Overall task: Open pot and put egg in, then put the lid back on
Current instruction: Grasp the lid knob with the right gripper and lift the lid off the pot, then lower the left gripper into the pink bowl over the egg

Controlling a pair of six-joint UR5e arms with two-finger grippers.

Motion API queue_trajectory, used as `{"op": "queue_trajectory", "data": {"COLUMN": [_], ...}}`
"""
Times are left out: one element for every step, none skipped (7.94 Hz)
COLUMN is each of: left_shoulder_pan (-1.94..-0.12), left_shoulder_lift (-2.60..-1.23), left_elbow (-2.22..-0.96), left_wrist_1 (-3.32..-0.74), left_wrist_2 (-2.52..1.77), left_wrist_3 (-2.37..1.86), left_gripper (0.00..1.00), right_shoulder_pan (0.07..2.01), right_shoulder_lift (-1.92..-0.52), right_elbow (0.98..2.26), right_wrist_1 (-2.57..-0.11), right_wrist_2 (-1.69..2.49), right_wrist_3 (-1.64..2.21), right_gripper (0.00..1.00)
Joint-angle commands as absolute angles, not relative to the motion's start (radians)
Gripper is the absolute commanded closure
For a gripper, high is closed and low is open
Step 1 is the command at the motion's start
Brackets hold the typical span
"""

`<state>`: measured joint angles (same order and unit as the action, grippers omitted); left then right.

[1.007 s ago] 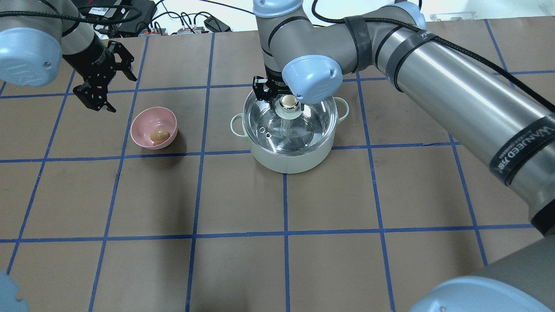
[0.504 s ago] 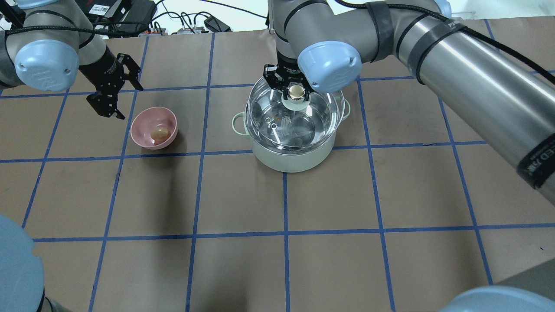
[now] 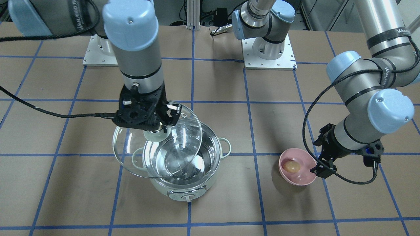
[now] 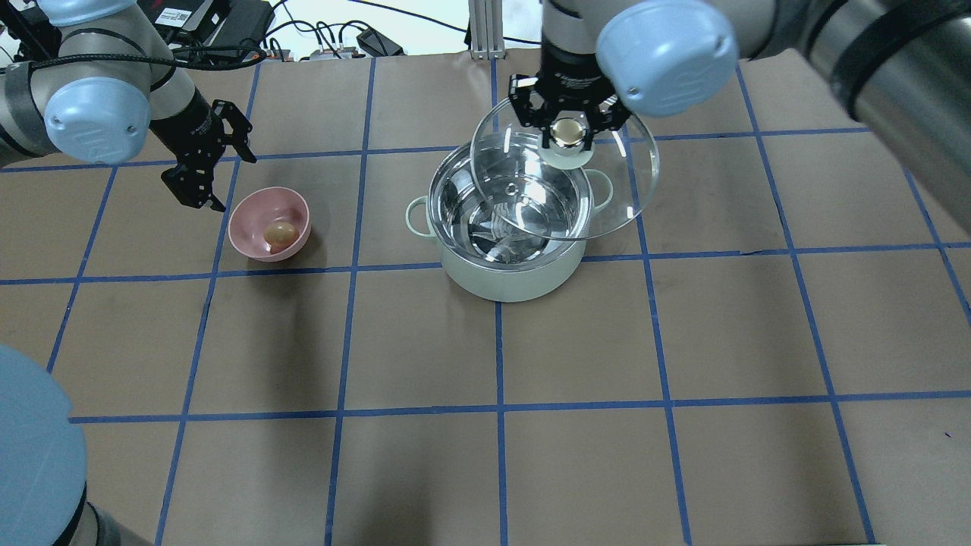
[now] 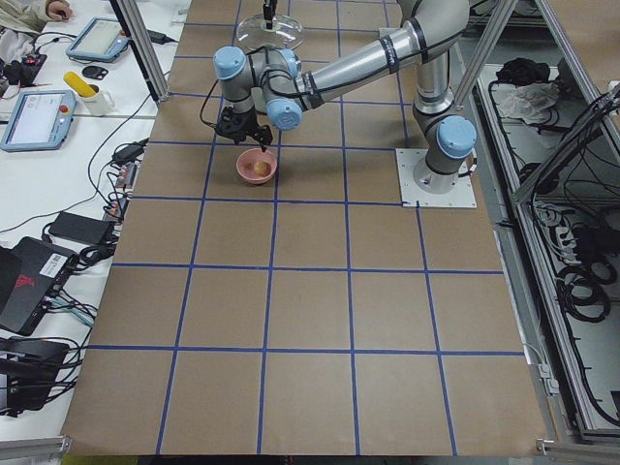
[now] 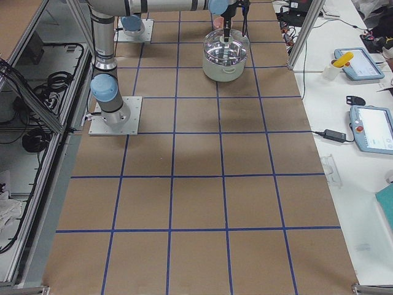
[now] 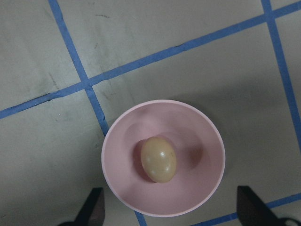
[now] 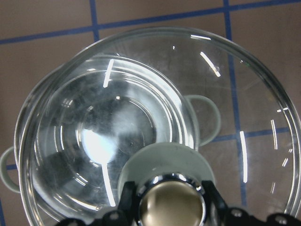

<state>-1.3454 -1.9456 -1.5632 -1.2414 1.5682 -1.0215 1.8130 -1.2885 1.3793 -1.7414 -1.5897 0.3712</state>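
Note:
The pot (image 4: 502,282) stands open mid-table, its steel inside bare (image 3: 183,188). My right gripper (image 4: 565,133) is shut on the knob of the glass lid (image 4: 618,199). It holds the lid tilted above the pot's rim, shifted to the right in the overhead view; the lid (image 3: 131,164) also shows in the front view, and the right wrist view shows the knob (image 8: 169,202) between the jaws. The egg (image 4: 279,233) lies in a pink bowl (image 4: 254,203). My left gripper (image 4: 234,182) is open, above and just beside the bowl. In the left wrist view the egg (image 7: 159,159) lies ahead of the open fingertips (image 7: 94,205).
The brown table (image 4: 501,455) carries a blue tape grid. Cables and boxes (image 4: 227,23) lie beyond the far edge. Both arm bases (image 3: 267,49) stand at the robot side. The left arm's cable (image 3: 344,180) hangs low near the bowl.
My right gripper has lifted the lid off the pot and carried it up and to the right. My left gripper has moved closer to the pink bowl.

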Motion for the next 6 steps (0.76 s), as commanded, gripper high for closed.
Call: {"op": "queue_trajectory", "data": {"left_shoulder_pan": [-1.345,-1.345,-1.345,-1.345,-1.345,-1.345], "left_shoulder_lift": [-1.976,-1.994,-2.006,-2.017,-2.025,-2.031], "left_elbow": [-1.563,-1.563,-1.566,-1.574,-1.594,-1.607], "left_wrist_1": [-1.207,-1.18,-1.18,-1.18,-1.178,-1.177], "left_wrist_2": [1.534,1.534,1.534,1.54,1.542,1.54], "left_wrist_3": [-1.023,-1.049,-1.055,-1.058,-1.06,-1.06], "left_gripper": [0.0,0.0,0.0,0.0,0.0,0.0], "right_shoulder_pan": [1.631,1.57,1.534,1.532,1.534,1.534], "right_shoulder_lift": [-1.437,-1.463,-1.477,-1.489,-1.491,-1.493], "right_elbow": [1.382,1.387,1.39,1.391,1.393,1.396], "right_wrist_1": [-1.529,-1.493,-1.476,-1.451,-1.442,-1.44], "right_wrist_2": [-1.555,-1.56,-1.56,-1.559,-1.557,-1.557], "right_wrist_3": [0.142,0.067,0.03,0.026,0.028,0.028], "right_gripper": [1.0,1.0,1.0,1.0,1.0,1.0]}}
